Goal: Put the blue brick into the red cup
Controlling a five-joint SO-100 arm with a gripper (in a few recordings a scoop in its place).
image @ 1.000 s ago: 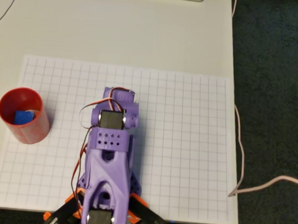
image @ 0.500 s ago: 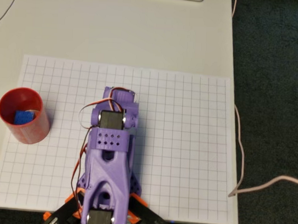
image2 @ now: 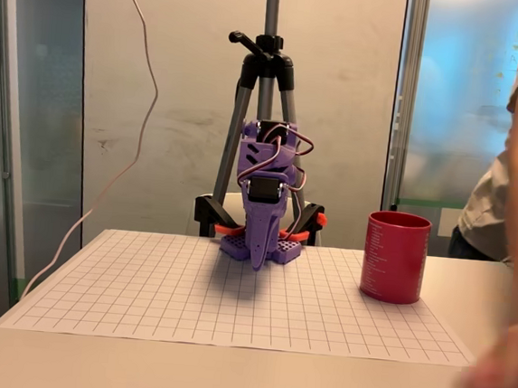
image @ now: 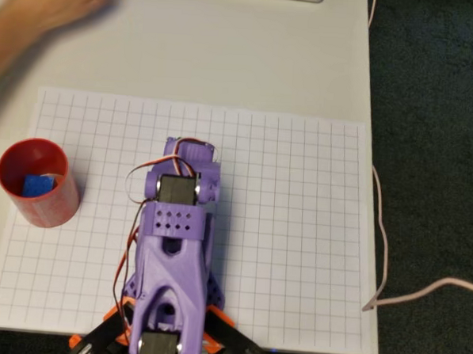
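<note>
Overhead view shows us the blue brick (image: pixel 36 185) already inside the red cup (image: pixel 34 184), so we judge the task done; claw (image2: pixel 258 259) shut and empty.

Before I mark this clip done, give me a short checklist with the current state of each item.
1. Blue brick inside the red cup: ok.
2. Cup upright on the grid sheet: ok.
3. Arm folded back, away from the cup: ok.
4. Jaws empty: ok.
5. Workspace free of people: not ok, a person's hand reaches over the table's far left corner in the overhead view.
</note>
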